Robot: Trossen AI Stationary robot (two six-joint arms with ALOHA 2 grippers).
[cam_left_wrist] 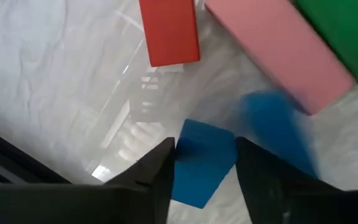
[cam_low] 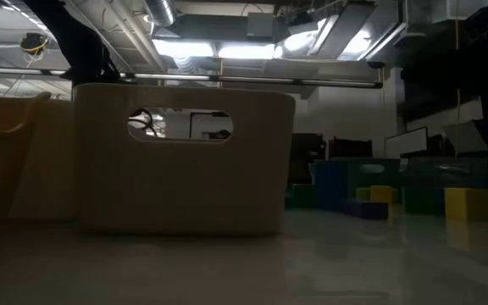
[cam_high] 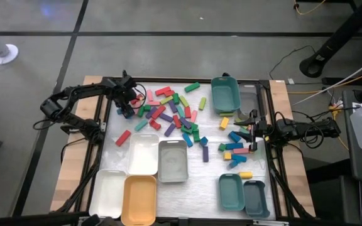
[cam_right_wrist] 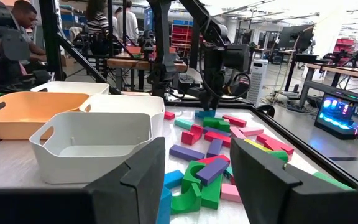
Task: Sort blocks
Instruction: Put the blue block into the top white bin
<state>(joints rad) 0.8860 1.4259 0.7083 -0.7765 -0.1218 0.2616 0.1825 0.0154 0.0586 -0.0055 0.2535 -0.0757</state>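
Nearest the camera edge of the counter [cam_high: 193, 188]: orange tray [cam_high: 139, 201] and white tray [cam_high: 109, 193], well short of the block pile [cam_high: 171, 112]. Right of the pile, right hand [cam_high: 251, 130] held up over scattered blocks, fingers apart, nothing between them. At the pile's far left edge, left hand [cam_left_wrist: 204, 171] down on the counter, fingers [cam_left_wrist: 157, 171] partly closed around a blue block [cam_left_wrist: 201, 163], beside a red block [cam_left_wrist: 169, 31] and a pink block [cam_left_wrist: 278, 53].
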